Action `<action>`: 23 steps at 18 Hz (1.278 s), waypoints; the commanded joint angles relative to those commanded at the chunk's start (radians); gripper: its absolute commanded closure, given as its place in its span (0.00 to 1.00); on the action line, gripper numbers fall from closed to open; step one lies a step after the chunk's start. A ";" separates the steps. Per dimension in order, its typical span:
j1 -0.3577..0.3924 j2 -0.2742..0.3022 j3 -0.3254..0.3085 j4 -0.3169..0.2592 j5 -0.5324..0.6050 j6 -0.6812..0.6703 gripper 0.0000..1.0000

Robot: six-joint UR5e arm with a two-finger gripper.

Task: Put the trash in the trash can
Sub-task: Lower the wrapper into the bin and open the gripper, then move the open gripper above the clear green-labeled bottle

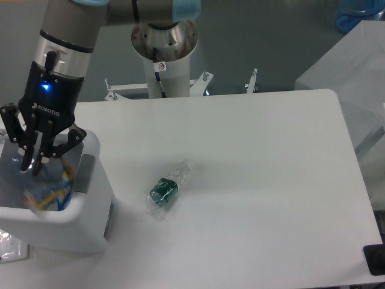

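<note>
The trash can (63, 232) is a white boxy bin at the table's left edge. My gripper (31, 166) reaches down into its opening, fingers partly open, above the blue foil snack bag (51, 189) and no longer holding it. The bag lies crumpled inside the bin with its yellow-red print showing. The clear plastic bottle (164, 191) with a green label lies on its side on the table, right of the bin and apart from it.
The arm's base column (163, 42) stands behind the table's far edge. A bit of clear plastic (9, 248) lies at the bin's lower left. Another white surface (355, 72) stands to the right, and a black object (376, 260) sits at the front right corner.
</note>
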 joint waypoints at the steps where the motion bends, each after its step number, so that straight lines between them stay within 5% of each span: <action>1: -0.002 0.005 -0.002 0.000 0.000 -0.002 0.25; 7: 0.014 0.025 -0.015 -0.002 0.003 -0.003 0.25; 10: 0.128 0.028 -0.029 -0.012 0.081 -0.012 0.16; 14: 0.248 0.020 -0.090 0.003 0.175 0.006 0.16; 16: 0.294 -0.012 -0.095 0.014 0.175 0.052 0.15; 18: 0.333 -0.024 -0.095 0.014 0.173 0.087 0.00; 23: 0.348 -0.048 -0.171 0.011 0.239 0.315 0.00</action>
